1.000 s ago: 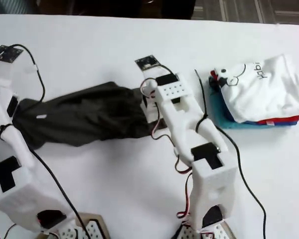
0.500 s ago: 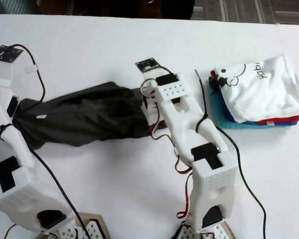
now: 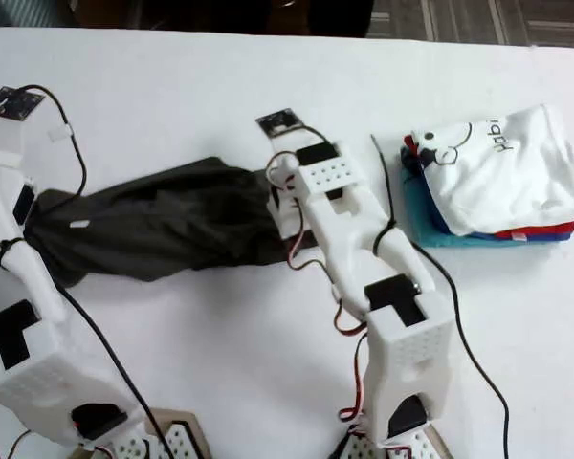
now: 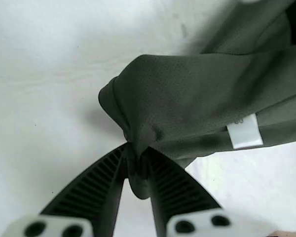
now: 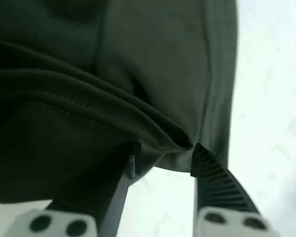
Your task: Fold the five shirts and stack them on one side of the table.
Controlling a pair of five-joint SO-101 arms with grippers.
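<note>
A dark grey-green shirt (image 3: 163, 225) lies bunched and stretched across the table between the two arms. At its left end my left gripper (image 4: 136, 155) is shut on a pinched fold of the shirt (image 4: 187, 98), near a white label (image 4: 244, 134). My right gripper (image 5: 164, 157) is at the shirt's right end, by the table's middle (image 3: 279, 212). Its fingers stand apart, with the hemmed edge of the shirt (image 5: 89, 74) lying between the tips. A stack of folded shirts (image 3: 497, 172) sits at the right, white on top of red, blue and teal.
The white table (image 3: 172, 96) is bare behind the shirt and in front of it between the arm bases. Black cables (image 3: 459, 325) run from the right arm past the folded stack. The table's far edge meets a dark floor.
The right arm has shifted slightly to the left, toward the shirt's end. The left arm and the shirt have hardly moved.
</note>
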